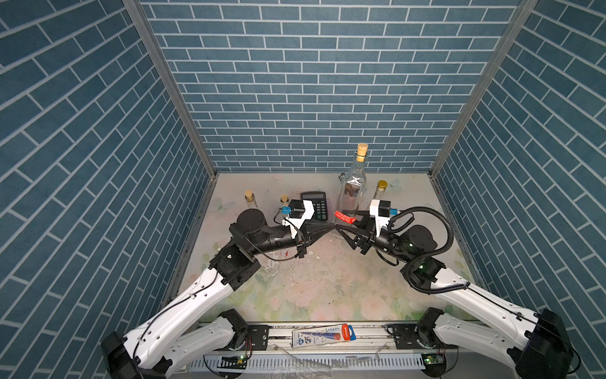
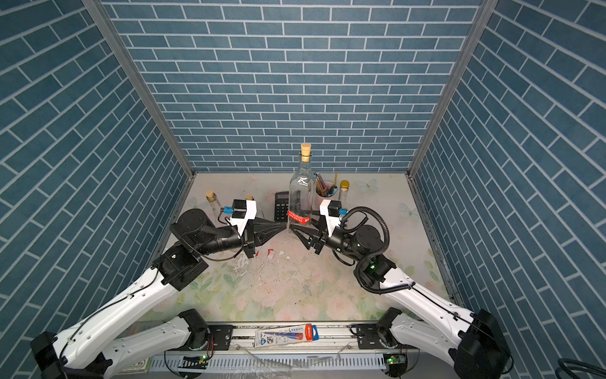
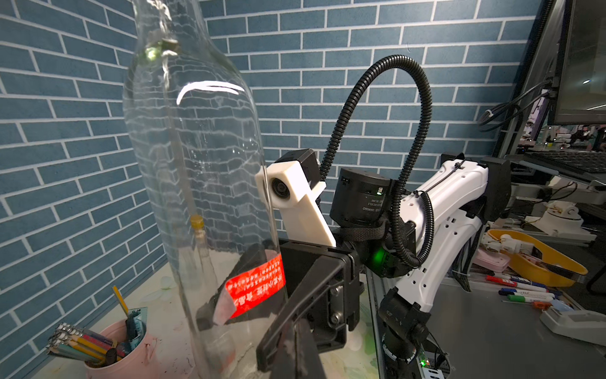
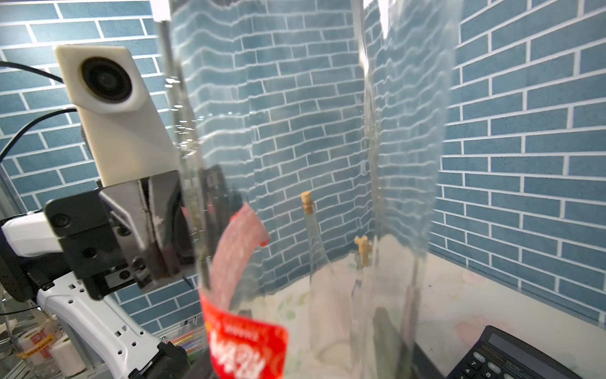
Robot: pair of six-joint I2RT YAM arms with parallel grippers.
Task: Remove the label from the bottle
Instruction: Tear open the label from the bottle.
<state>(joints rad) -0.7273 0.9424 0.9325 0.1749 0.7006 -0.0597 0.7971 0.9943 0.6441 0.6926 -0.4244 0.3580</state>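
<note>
Task status: partly done, by my judgement. The bottle [image 1: 352, 193] is held upright and corked in the air above the table [image 1: 328, 288] by the right gripper, right of centre and toward the far side. The red label [image 1: 344, 217] is wrapped round its lower body. One end has lifted: the right wrist view shows a loose strip [image 4: 241, 236] curling away from the glass, pale back outward. The rest looks stuck down. Torn scraps [image 2: 272, 254] lie on the table near the left arm. What remains is to strip the bonded part.

Left gripper [image 1: 331, 225]: jaws closed, tip touching the bottle's left side at the label's left end. I cannot tell whether it has the label's edge pinched.

Right gripper [image 1: 346, 222]: reaching in from the right, fingers [image 3: 295, 308] partly spread, one on the near side of the bottle and one on the far side. It clasps the bottle just below the label and holds it up.
</note>
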